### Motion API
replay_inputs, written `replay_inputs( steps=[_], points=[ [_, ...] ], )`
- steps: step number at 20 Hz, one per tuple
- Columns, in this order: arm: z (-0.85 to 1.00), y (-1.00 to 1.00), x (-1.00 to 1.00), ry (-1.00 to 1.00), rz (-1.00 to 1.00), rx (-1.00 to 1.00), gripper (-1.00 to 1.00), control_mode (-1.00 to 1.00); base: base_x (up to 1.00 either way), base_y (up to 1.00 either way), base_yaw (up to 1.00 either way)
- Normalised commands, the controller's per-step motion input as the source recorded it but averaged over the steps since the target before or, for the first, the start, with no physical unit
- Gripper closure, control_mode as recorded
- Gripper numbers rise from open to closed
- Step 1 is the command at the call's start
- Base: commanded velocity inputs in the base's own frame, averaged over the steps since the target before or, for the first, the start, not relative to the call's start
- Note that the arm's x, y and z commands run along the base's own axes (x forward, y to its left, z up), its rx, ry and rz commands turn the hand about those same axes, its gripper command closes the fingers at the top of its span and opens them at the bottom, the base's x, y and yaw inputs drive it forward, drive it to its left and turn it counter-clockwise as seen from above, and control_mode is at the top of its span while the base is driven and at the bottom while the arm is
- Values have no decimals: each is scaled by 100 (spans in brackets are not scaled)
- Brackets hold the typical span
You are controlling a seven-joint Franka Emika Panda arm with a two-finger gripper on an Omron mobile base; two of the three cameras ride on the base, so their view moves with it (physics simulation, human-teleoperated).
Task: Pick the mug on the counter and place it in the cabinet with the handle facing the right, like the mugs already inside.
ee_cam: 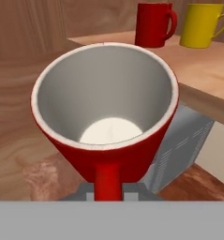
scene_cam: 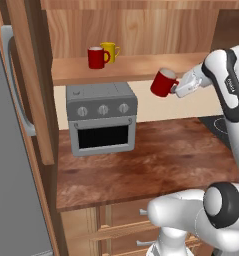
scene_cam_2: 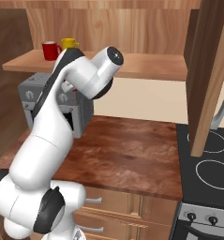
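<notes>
My gripper (scene_cam: 176, 88) is shut on the handle (ee_cam: 107, 180) of the red mug (scene_cam: 163, 82), holding it in the air above the counter (scene_cam: 166, 155). The mug is tilted, just in front of and slightly below the front edge of the cabinet's shelf (scene_cam: 141, 68). In the hand view the mug (ee_cam: 106, 117) opens toward the camera, showing its pale inside, with the handle pointing down at the fingers. On the cabinet shelf stand a second red mug (scene_cam: 96, 57) and a yellow mug (scene_cam: 110, 51), both with handles to the right.
A grey toaster oven (scene_cam: 101, 117) stands on the counter under the shelf's left part. A black stovetop (scene_cam_2: 211, 164) lies to the right. An open cabinet door (scene_cam_2: 209, 70) hangs at the right, another door (scene_cam: 33, 75) at the left beside a grey fridge (scene_cam: 11, 160).
</notes>
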Motion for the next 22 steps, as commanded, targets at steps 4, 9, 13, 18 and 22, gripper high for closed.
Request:
replay_inputs(
  steps=[4,9,13,18,22],
  points=[
    [17,-1,7,0,0,0,100,-100,0,0,0],
    [27,-5,8,0,0,0,100,-100,0,0,0],
    [26,-4,3,0,0,0,100,-100,0,0,0],
    [11,-5,14,0,0,0,100,-100,0,0,0],
    [1,-4,19,0,1,0,100,-100,0,0,0]
  ],
)
